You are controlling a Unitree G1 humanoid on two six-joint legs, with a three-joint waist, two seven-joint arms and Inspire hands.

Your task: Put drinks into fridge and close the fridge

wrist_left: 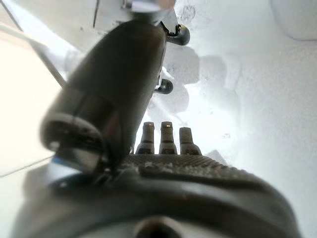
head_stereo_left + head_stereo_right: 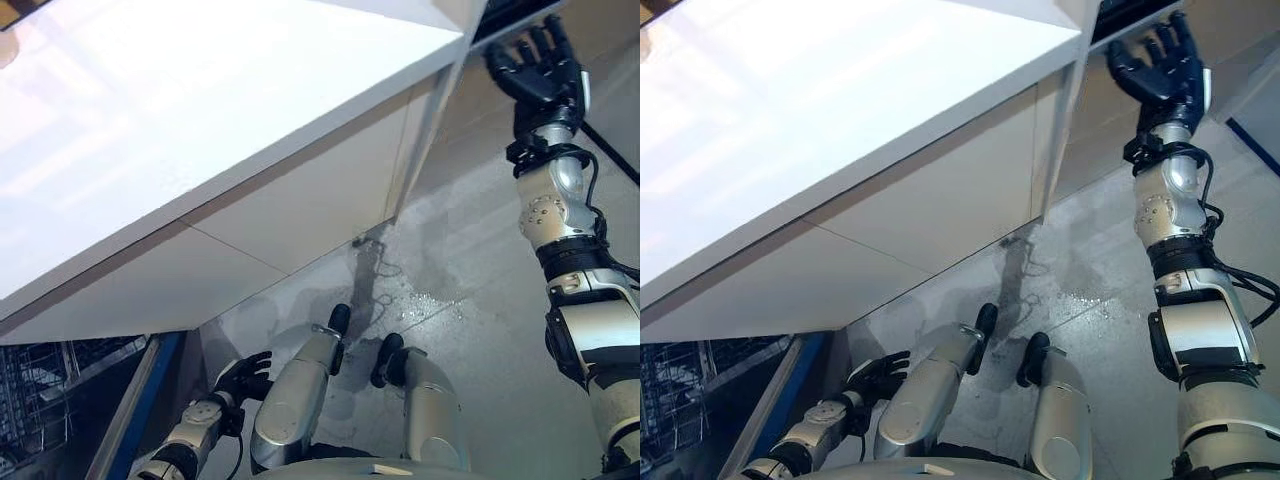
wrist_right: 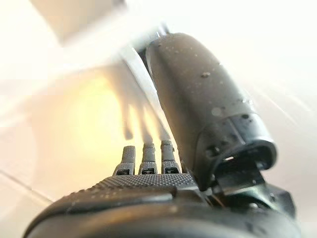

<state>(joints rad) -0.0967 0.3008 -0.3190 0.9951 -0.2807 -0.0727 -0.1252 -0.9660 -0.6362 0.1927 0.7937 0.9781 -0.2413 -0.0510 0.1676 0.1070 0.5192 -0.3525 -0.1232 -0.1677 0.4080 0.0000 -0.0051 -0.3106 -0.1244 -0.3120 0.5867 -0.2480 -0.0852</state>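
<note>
A large white countertop [image 2: 200, 130] fills the head views from 9 to 1 o'clock, its broad face bright and its thinner edge panels slanting down toward 7 o'clock. This is a counter, not the fridge door, and the inside of the fridge cannot be seen.

The right hand [image 2: 540, 65] is raised at 1 o'clock, fingers straight and spread, palm facing the countertop's far edge [image 2: 440, 110]. It sits just beside that edge; whether it touches cannot be told. In its wrist view the right hand shows straight fingers [image 3: 142, 161] before a pale surface, holding nothing.

The left hand [image 2: 243, 378] hangs low at 7 o'clock, near the floor [image 2: 470, 330], fingers loosely relaxed and empty. Its wrist view shows the fingers [image 1: 167, 139] extended over the grey floor.

At 8 o'clock, under the countertop, a wire rack [image 2: 40, 390] shows beside a blue strip [image 2: 150, 395].

No drinks show in any view.
</note>
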